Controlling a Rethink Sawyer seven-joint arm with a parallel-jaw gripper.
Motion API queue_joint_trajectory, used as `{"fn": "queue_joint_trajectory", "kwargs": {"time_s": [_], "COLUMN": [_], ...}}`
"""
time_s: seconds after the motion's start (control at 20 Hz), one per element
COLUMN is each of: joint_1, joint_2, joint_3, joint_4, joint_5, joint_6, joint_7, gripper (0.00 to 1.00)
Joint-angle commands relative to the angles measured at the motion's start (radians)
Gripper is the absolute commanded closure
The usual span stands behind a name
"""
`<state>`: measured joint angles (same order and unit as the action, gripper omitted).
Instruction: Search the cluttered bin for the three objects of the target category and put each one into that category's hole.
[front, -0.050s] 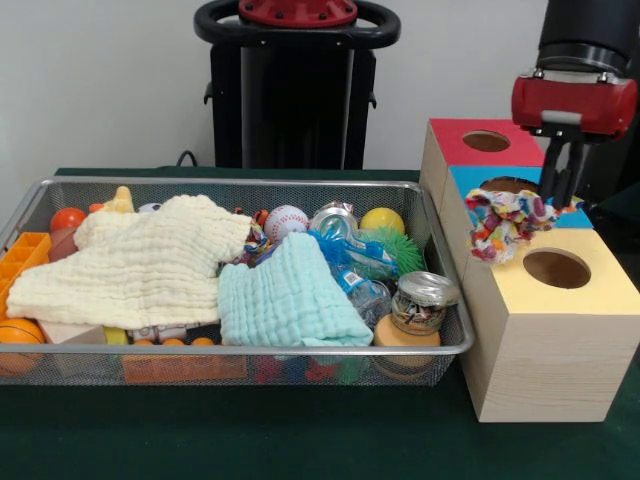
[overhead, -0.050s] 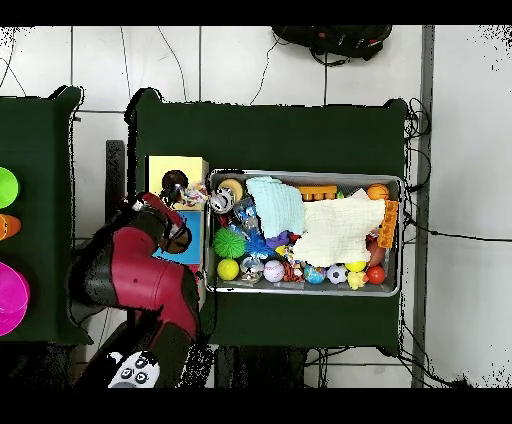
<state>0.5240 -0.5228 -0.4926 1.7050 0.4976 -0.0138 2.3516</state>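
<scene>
Multicoloured fabric scrunchie (front, -0.050s: 503, 222) hangs from our black gripper (front, -0.050s: 562, 190), whose fingers are closed on its upper edge. We hold it above the wooden box with red, blue and yellow tops (front, -0.050s: 545, 345), between the blue hole and the yellow hole (front, -0.050s: 556, 268). Beside the box stands the wire-mesh bin (front, -0.050s: 240, 362), holding a cream muslin cloth (front, -0.050s: 135, 265) and a mint cloth (front, -0.050s: 288, 295).

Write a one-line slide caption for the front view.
Gripper holds a multicolored scrunchie over the yellow-topped box, beside a cluttered mesh bin.
</scene>
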Motion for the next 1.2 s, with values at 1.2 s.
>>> {"fn": "queue_joint_trajectory", "kwargs": {"time_s": [1.2], "joint_1": [0.028], "joint_2": [0.091], "joint_3": [-0.090], "joint_4": [-0.142], "joint_5": [0.096], "joint_6": [0.349], "joint_7": [0.221], "gripper": [1.00]}}
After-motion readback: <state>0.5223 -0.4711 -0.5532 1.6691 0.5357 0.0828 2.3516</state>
